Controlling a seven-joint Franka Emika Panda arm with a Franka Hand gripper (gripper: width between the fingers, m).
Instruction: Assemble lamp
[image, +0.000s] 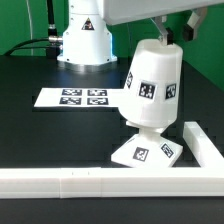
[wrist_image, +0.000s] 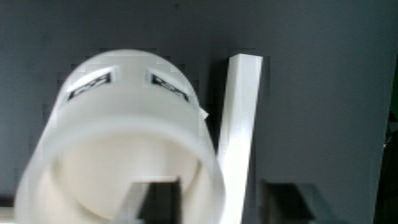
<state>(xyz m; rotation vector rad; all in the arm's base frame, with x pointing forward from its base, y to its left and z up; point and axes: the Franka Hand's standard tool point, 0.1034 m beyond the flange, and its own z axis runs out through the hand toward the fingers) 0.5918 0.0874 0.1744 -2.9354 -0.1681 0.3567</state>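
The white tapered lamp shade (image: 152, 85) hangs tilted, narrow end up, with black-and-white tags on its side. My gripper (image: 165, 34) is letting go of its upper rim. In the wrist view I look into the shade's open mouth (wrist_image: 125, 150). One finger (wrist_image: 166, 205) is inside the shade and the other is outside, with the shade's wall between them at my gripper (wrist_image: 224, 205). The shade's wide end sits over the flat square lamp base (image: 145, 152). A white neck (image: 147, 130) shows between them. The round bulb itself is hidden by the shade.
The marker board (image: 80, 97) lies on the black table toward the exterior view's left. The long white border rail (image: 100, 180) runs along the front and turns up the exterior view's right; it also shows in the wrist view (wrist_image: 240, 110). The arm's white pedestal (image: 85, 40) stands behind.
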